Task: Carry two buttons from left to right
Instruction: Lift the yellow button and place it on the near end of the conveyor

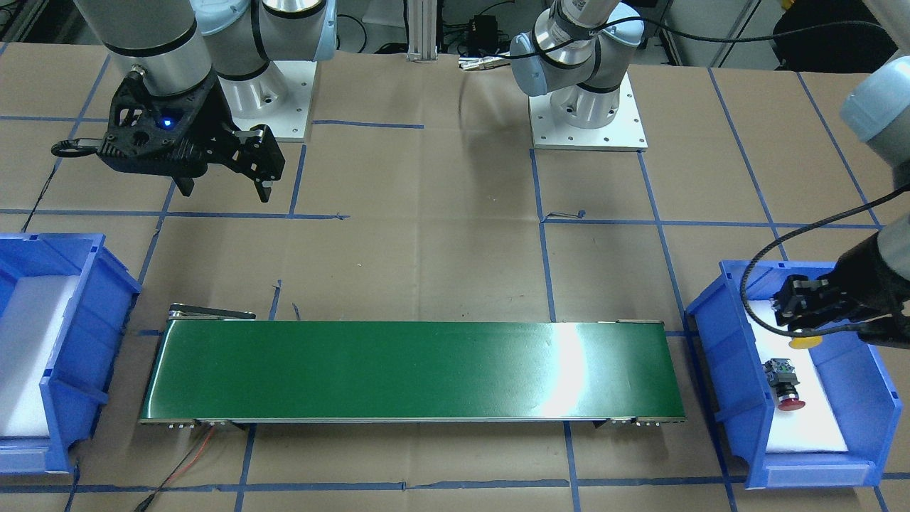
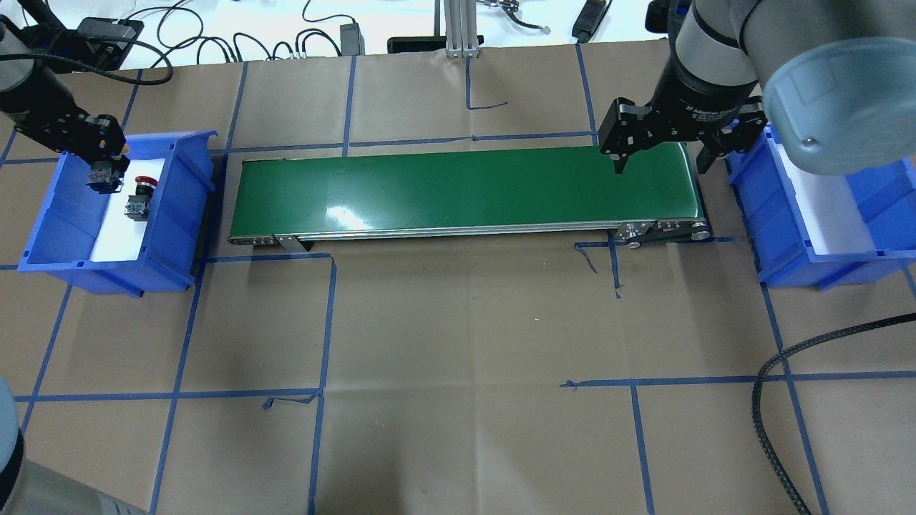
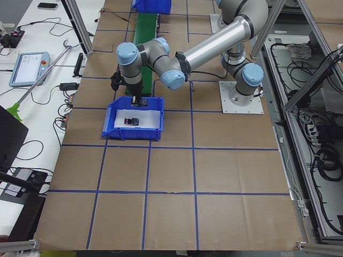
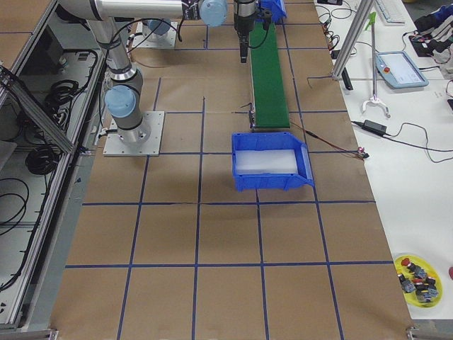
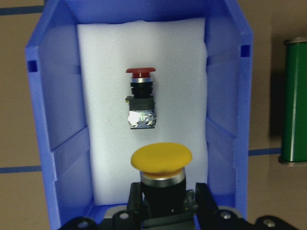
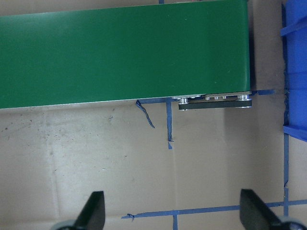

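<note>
My left gripper (image 5: 162, 203) is shut on the black collar of the yellow button (image 5: 161, 159), cap pointing away from the wrist, over the white foam of the left blue bin (image 5: 225, 120). The red button (image 5: 141, 96) lies on its side on the foam, apart from the gripper. In the front-facing view the left gripper (image 1: 803, 316) holds the yellow button (image 1: 805, 342) above the red button (image 1: 784, 387). My right gripper (image 2: 662, 154) is open and empty over the brown paper beside the right end of the green conveyor belt (image 2: 465, 186).
A second blue bin (image 2: 787, 243) with white foam and nothing in it stands past the belt's right end. The belt (image 1: 412, 370) carries nothing. A black cable (image 2: 773, 400) runs over the brown paper at the right.
</note>
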